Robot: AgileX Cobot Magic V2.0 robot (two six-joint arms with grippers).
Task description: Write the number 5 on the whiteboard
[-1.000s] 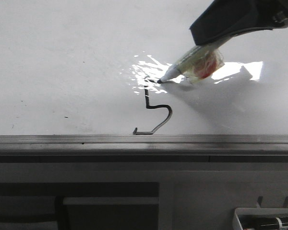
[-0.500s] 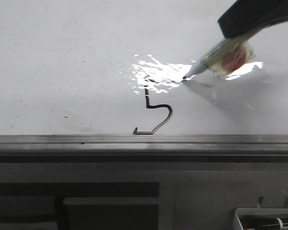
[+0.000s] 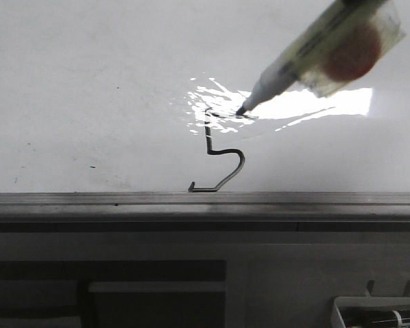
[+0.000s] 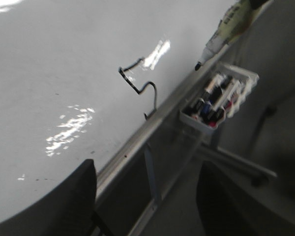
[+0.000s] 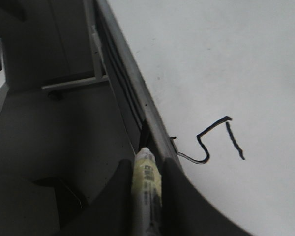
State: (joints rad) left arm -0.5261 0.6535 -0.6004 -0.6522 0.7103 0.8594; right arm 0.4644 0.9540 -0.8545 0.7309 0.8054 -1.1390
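Number 5 (image 3: 219, 154) sits finished at centre frame on the whiteboard (image 3: 89, 82), right gripper (image 5: 146, 169) fingers clamped on the marker (image 3: 307, 58), left gripper (image 4: 145, 196) spread wide, empty; next: bring marker over toward left gripper, no smudging

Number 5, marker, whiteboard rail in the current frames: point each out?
number 5 (image 3: 240, 156): front view, on the rounded hook.
marker (image 3: 307, 46): front view, mid-barrel.
whiteboard rail (image 3: 89, 199): front view, grey metal edge, left of the 5's tail.
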